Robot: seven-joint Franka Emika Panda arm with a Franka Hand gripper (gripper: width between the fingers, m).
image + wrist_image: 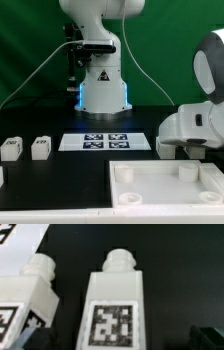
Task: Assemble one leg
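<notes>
Look, gripper (120,339) spread wide, empty, at the leg (112,297), second leg (35,286) just beside: a closing finger may knock it

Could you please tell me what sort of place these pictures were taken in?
Most likely a robotics lab bench: a white robot arm stands on a black table, a green curtain hangs behind it, and a marker board of printed tags lies near loose white legs.

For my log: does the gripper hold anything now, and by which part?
Nothing seems held: the gripper stands open, a leg lying between its fingers.
</notes>
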